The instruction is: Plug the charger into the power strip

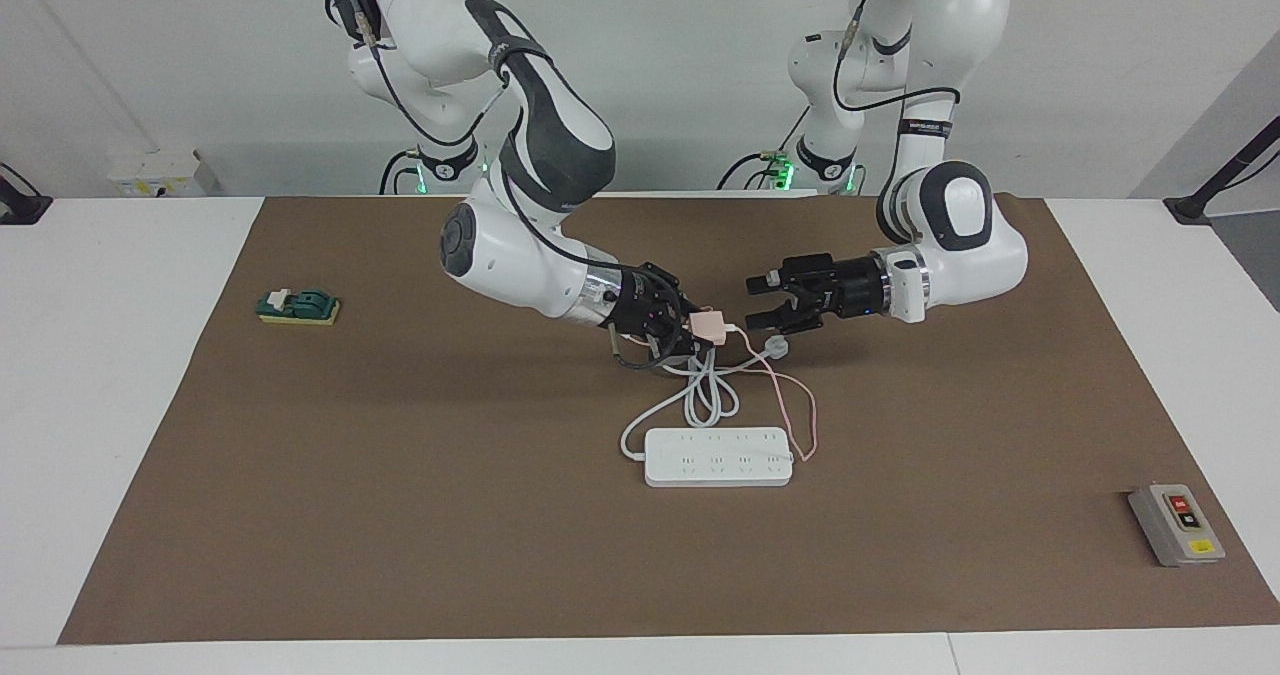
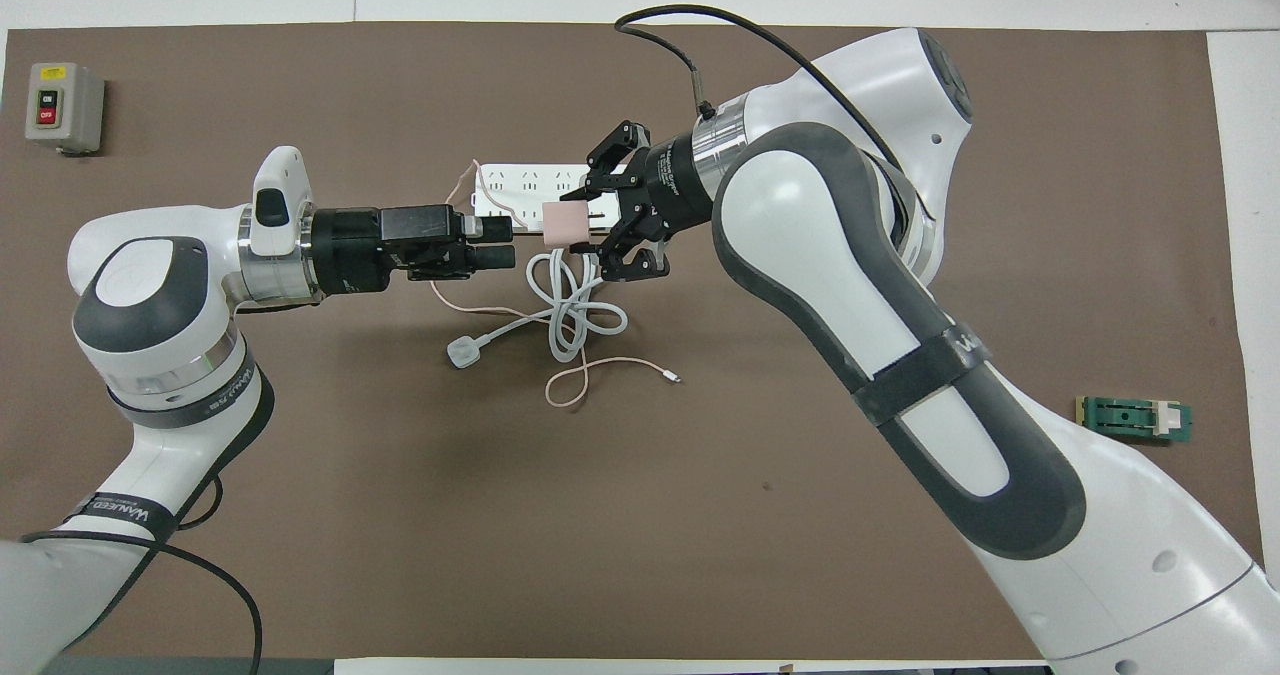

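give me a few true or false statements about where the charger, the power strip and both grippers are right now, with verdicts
1. The right gripper holds the charger up off the table. True.
2. The charger is already plugged into the power strip. False: it is in the air, apart from the strip.
3. The left gripper is open, facing the charger. True.
4. The left gripper grips the round white plug. False: the plug lies on the brown mat below it.
5. The grey button box sits on the power strip. False: it stands apart, toward the left arm's end of the table.
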Tool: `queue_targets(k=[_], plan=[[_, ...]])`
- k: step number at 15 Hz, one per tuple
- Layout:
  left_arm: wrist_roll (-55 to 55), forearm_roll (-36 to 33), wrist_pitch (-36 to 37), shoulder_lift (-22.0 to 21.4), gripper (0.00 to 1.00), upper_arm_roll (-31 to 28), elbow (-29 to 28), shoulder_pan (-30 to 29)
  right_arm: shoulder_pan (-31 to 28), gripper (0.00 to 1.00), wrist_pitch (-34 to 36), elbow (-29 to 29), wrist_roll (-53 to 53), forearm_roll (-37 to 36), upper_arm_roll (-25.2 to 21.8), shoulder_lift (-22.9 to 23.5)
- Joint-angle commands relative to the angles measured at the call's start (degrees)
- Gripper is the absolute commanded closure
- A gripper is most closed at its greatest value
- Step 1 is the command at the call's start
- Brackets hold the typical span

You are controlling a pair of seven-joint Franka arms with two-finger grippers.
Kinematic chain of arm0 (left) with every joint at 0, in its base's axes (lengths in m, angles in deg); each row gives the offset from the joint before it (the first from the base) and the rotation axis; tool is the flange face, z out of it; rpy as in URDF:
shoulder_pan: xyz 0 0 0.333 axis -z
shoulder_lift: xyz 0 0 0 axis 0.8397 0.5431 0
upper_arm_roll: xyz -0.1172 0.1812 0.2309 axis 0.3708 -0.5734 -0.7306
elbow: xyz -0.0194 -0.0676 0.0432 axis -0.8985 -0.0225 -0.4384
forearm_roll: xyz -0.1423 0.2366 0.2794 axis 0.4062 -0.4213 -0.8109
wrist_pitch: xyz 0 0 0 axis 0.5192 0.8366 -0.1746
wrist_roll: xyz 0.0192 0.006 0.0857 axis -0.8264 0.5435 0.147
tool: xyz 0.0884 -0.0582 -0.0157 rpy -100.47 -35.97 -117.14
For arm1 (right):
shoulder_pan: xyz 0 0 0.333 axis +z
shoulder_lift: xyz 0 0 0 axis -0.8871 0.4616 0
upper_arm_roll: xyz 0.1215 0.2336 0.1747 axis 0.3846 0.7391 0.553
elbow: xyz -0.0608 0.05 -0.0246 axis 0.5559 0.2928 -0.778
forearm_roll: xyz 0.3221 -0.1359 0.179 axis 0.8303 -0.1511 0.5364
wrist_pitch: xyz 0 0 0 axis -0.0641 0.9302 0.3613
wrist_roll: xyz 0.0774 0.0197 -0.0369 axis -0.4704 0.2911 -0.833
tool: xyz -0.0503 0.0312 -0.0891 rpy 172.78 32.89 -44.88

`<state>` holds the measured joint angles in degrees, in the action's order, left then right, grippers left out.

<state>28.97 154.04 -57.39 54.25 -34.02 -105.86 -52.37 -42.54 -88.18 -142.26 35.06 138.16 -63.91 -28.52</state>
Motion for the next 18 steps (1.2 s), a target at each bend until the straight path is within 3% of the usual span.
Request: queue_targets(k=[1, 12, 15, 18], plan=[[-2.41, 1.22, -2.01, 0.15, 0.00, -0.74, -0.52, 1.94, -0.29, 1.00, -0.36, -0.60, 0.71, 1.42, 0.08, -0.31], [-4.96, 6.66, -8.78, 1.73, 0.00, -0.74, 1.14, 6.16, -0.20, 1.00, -0.36, -0.60, 0.71, 1.42, 0.16, -0.31], [-5.39, 6.84, -9.40, 1.73, 0.13, -0.74, 1.15, 7.04, -0.11, 1.00, -0.44, -0.51, 0.71, 1.42, 0.16, -0.31], [-5.75, 6.76, -9.58, 1.73, 0.15, -0.65, 1.32, 7.22, -0.20, 1.00, -0.36, -0.51, 0.71, 1.50, 0.08, -0.31]])
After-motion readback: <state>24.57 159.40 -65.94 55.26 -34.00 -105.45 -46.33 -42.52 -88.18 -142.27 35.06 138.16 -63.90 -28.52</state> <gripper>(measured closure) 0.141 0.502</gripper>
